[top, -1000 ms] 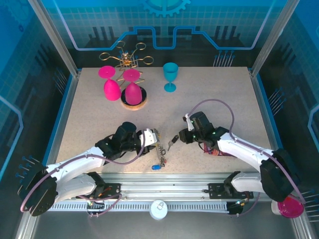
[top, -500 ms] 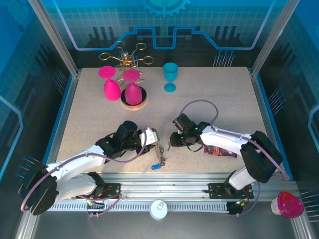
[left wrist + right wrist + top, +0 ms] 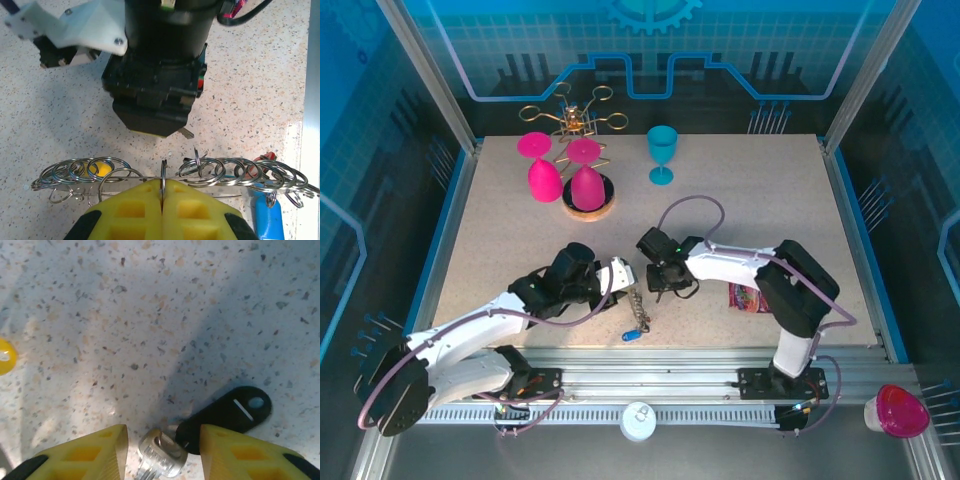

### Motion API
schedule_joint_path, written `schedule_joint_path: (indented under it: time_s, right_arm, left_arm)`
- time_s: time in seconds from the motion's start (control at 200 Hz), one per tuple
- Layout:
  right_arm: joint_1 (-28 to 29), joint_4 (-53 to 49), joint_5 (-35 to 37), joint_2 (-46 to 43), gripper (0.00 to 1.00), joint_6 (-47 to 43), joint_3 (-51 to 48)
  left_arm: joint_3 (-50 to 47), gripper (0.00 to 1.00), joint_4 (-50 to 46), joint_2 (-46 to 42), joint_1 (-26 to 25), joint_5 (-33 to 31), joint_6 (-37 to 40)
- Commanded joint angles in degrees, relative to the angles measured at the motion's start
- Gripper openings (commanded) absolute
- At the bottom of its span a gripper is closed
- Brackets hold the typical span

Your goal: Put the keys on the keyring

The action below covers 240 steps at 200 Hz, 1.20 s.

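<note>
speckled tabletop (image 3: 510,230) inside a blue-walled cell: the keyring (image 3: 210,171), a thin strip strung with silvery split rings, a blue tag (image 3: 267,220) and a yellow one, sits near the front edge, pinched at its middle by my left gripper (image 3: 162,192), clamped tight. just beside it a black-tagged key (image 3: 227,416) lies flat, its metal end between the spread fingers of my right gripper (image 3: 162,435). both my arms reach inward, almost nose to nose. pink goblets (image 3: 545,180) and a teal goblet (image 3: 662,152) stand far back.
</note>
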Motion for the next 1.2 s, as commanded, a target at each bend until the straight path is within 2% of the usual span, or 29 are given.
schedule_joint_path:
  time_s: [0.0,0.175,0.365,0.575,0.805,0.911,0.961,1.196]
  right_arm:
    - [1.2,-7.6,7.3,3.0,0.40,1.8,2.9]
    - [1.8,-11.6,10.9,5.1,0.26,2.6,4.4]
    - [1.8,-11.4,10.6,1.2,0.07,0.5,4.3]
    - [0.3,-7.8,6.2,-1.3,0.00,-3.7,1.8]
    - [-1.7,-3.7,-0.7,-1.4,0.00,-7.6,-0.5]
    - [-2.5,-3.9,-1.6,-0.7,0.14,-8.6,-0.3]
    - [-2.8,-4.0,-1.8,-0.6,0.18,-8.9,-0.3]
    - [-2.8,-4.8,-1.4,-1.1,0.23,-9.1,-0.3]
  left_arm:
    - [1.4,0.00,0.1,-1.6,0.1,-0.2,0.8]
    - [1.1,0.00,0.1,-1.9,0.1,-0.4,1.0]
    - [1.0,0.00,0.6,-1.7,0.0,-0.4,1.1]
    - [0.8,0.00,1.2,-1.1,0.1,-0.2,1.1]
    - [0.6,0.00,1.2,-0.7,0.0,-0.3,1.2]
    - [0.7,0.00,1.3,-0.5,0.1,-0.2,1.2]
    - [0.7,0.00,1.3,-0.5,0.0,-0.2,1.2]
    - [0.8,0.00,1.3,-0.5,0.1,-0.2,1.4]
